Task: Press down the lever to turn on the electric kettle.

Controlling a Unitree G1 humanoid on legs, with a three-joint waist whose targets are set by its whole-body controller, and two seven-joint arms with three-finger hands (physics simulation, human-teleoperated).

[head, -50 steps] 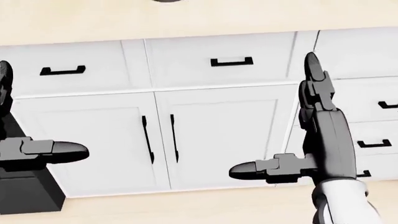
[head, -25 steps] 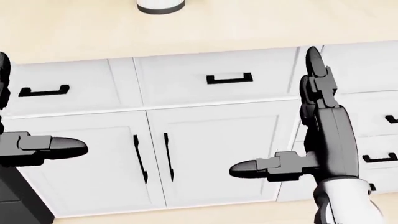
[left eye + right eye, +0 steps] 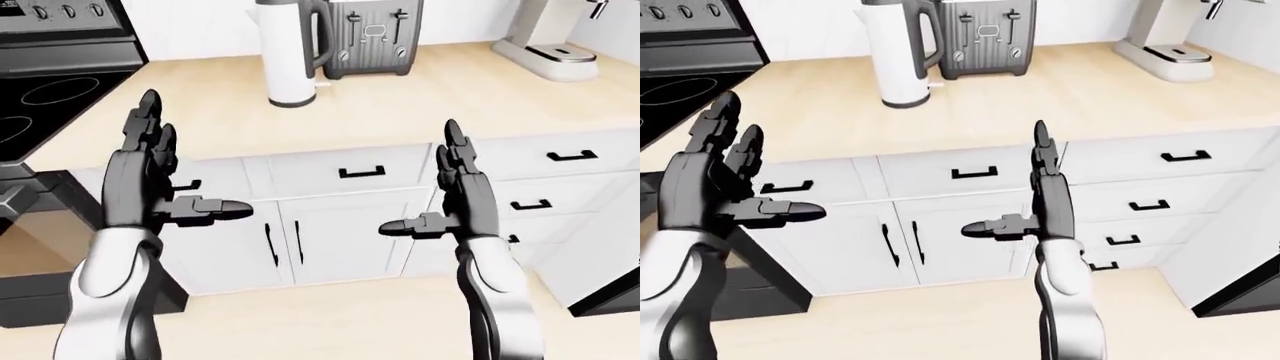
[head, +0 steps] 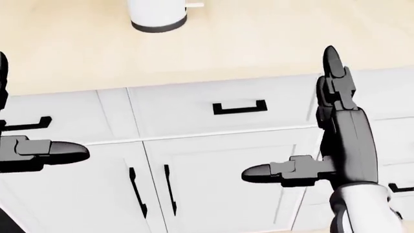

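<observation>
- The kettle (image 3: 291, 52) stands on the surface (image 3: 420, 97), well above and beyond my left robot hand (image 3: 160, 187) and right robot hand (image 3: 445, 199), beside the toaster (image 3: 372, 36).
- Both hands hang released, fingers spread, grasping nothing.
- I judge the kettle rigid and smooth; its lever I cannot make out, likely near the handle (image 3: 318, 37), needing only a light downward press.
- Against the earlier head view, the camera has moved forward: the kettle's base now shows.
</observation>
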